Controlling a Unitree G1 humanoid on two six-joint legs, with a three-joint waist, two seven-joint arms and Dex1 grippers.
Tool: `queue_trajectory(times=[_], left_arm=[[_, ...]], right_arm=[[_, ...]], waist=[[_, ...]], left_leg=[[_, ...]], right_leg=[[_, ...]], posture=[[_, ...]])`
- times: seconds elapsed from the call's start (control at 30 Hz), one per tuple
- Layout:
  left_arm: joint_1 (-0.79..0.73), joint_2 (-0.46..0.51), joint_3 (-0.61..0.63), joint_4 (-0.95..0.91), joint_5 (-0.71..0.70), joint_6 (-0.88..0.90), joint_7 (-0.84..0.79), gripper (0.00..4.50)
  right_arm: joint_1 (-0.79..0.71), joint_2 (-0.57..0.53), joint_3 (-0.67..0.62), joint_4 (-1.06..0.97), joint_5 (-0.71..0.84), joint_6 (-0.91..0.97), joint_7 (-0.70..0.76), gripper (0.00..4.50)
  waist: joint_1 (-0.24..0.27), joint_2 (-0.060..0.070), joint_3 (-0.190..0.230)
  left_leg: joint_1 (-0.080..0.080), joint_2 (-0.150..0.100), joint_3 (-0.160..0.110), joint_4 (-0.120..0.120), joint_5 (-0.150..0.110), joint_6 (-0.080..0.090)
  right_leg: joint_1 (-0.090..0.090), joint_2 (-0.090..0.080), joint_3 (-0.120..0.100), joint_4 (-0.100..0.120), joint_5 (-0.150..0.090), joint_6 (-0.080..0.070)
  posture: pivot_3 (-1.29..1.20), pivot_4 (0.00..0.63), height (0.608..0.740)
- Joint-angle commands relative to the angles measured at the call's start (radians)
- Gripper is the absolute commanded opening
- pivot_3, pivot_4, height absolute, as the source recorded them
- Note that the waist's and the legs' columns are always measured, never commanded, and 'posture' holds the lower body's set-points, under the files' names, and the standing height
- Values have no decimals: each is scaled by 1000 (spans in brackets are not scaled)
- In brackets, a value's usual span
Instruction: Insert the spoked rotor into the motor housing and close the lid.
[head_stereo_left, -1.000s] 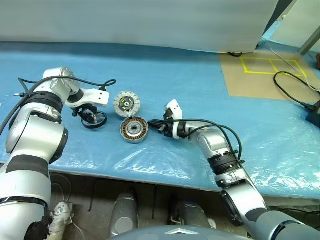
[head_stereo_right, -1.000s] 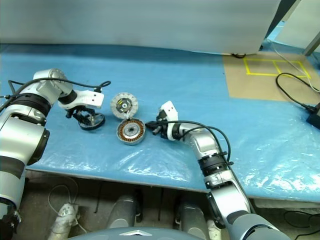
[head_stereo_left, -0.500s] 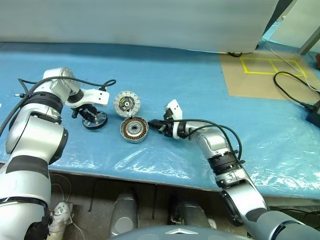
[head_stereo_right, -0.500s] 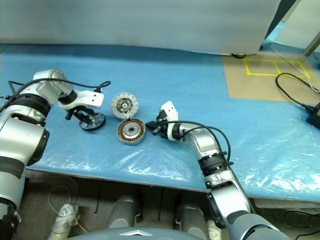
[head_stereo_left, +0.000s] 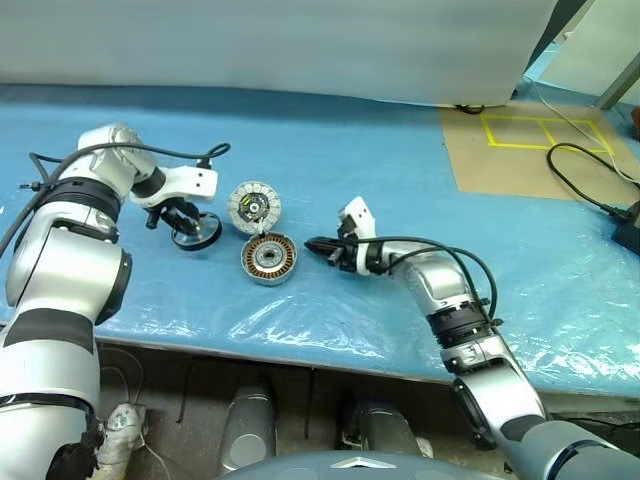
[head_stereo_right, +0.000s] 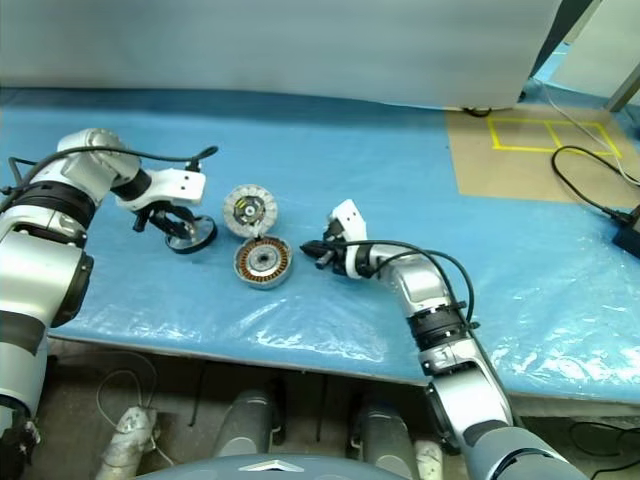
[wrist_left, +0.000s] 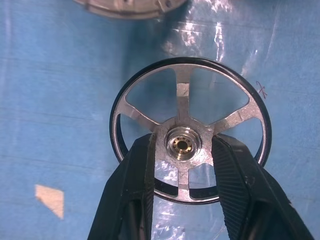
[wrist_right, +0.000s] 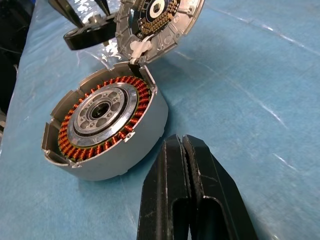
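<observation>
The spoked rotor (wrist_left: 189, 131), a black-rimmed ring with silver spokes and a hub, hangs tilted just above the blue sheet at the left. My left gripper (wrist_left: 182, 145) is shut on its hub, one finger on each side. To its right the motor housing (head_stereo_left: 268, 258) lies flat, showing copper windings and a pale centre (wrist_right: 102, 111). Its round lid (head_stereo_left: 253, 207) stands open, hinged at the housing's far edge. My right gripper (head_stereo_left: 312, 243) is shut and empty, its tips pointing at the housing (wrist_right: 100, 131) from the right, a short gap away.
Blue plastic sheeting (head_stereo_left: 330, 150) covers the table; its front edge (head_stereo_left: 300, 350) runs close below the housing. A brown mat with yellow tape (head_stereo_left: 520, 150) lies at the back right, and a black cable (head_stereo_left: 590, 185) curls there.
My left gripper has lifted the rotor off the sheet and tilted it. My right gripper has drawn a little to the right, away from the housing.
</observation>
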Motion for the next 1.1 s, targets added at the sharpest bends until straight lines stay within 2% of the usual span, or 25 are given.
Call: queue_trajectory(times=[0.03,0.2,0.3,0.5,0.67,0.97,1.1], left_arm=[[-50,30,68,-46,-71,0,-29,1350],[-2,70,152,-146,-182,17,-104,1350],[76,87,225,-289,-278,89,-114,1350],[419,102,390,-804,-491,394,-22,1350],[641,134,450,-1131,-598,602,49,1350],[830,33,492,-1382,-719,745,285,1350],[934,40,461,-1426,-731,751,307,1350]], right_arm=[[-23,-15,-47,-57,40,-12,9,0],[-25,-22,-82,-74,56,-6,-12,0],[-11,-23,-102,-114,71,-2,-25,0],[26,-40,-94,-219,97,25,-25,0],[18,-57,-92,-208,99,29,-21,0],[19,-35,-88,-199,97,18,-45,0],[33,-46,-85,-205,93,17,-46,0]], waist=[[0,0,0],[-1,0,0],[-1,1,0],[-4,2,1],[-3,2,1],[-5,3,1],[-11,3,1]], left_leg=[[0,0,0,0,0,0],[0,0,0,0,0,0],[0,0,1,0,0,0],[0,1,2,-1,0,0],[-1,1,2,1,0,-1],[1,0,2,2,0,-1],[1,1,1,2,0,0]], right_leg=[[0,0,0,0,0,0],[0,0,0,0,0,0],[-1,0,0,1,-1,-1],[-3,0,0,3,-2,-3],[-4,0,0,6,-5,-8],[-2,0,1,6,-5,-8],[-2,1,1,6,-5,-8]], posture=[[0,150,740],[0,150,740],[0,150,740],[0,150,740],[0,150,740],[0,150,740],[0,150,740]])
